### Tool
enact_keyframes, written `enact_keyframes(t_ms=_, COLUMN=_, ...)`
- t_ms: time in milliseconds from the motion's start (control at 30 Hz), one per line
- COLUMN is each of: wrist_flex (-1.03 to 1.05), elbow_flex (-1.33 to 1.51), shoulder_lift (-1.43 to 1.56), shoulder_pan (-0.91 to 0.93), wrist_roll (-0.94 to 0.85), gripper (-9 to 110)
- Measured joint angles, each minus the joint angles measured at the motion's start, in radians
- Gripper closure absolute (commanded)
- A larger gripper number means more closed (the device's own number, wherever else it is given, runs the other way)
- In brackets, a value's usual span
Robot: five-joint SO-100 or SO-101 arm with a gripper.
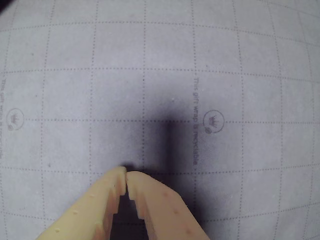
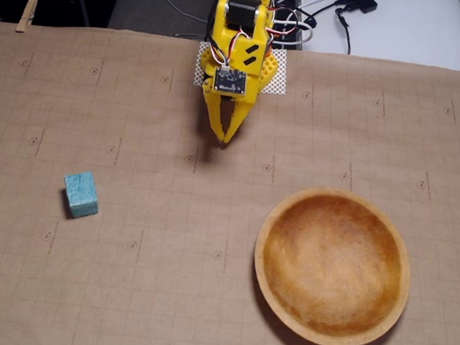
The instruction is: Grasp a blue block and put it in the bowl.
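Gripper pinched closed, empty, over gridded paper printed "This gift wrap is recyclable" — block well left in fixed view, bowl lower right.

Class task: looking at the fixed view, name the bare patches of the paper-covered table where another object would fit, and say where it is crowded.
Bare: the wide stretch between the small teal-blue foam block and the round wooden bowl; the whole strip left of the yellow arm's gripper, above the block; the patch above the bowl. Crowded: only the top centre, around the arm's base and cables.
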Motion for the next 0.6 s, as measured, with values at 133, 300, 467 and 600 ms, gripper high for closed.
enact_keyframes(t_ms=133, wrist_flex=-0.003, elbow_flex=0.008, shoulder_lift=0.0, shoulder_pan=-0.066, wrist_roll=0.064, gripper=105)
enact_keyframes(t_ms=300, wrist_flex=-0.003, elbow_flex=0.008, shoulder_lift=0.0, shoulder_pan=-0.098, wrist_roll=0.081, gripper=105)
enact_keyframes(t_ms=467, wrist_flex=-0.003, elbow_flex=0.008, shoulder_lift=0.0, shoulder_pan=-0.098, wrist_roll=0.083, gripper=105)
enact_keyframes(t_ms=600, wrist_flex=-0.003, elbow_flex=0.008, shoulder_lift=0.0, shoulder_pan=-0.1, wrist_roll=0.083, gripper=105)
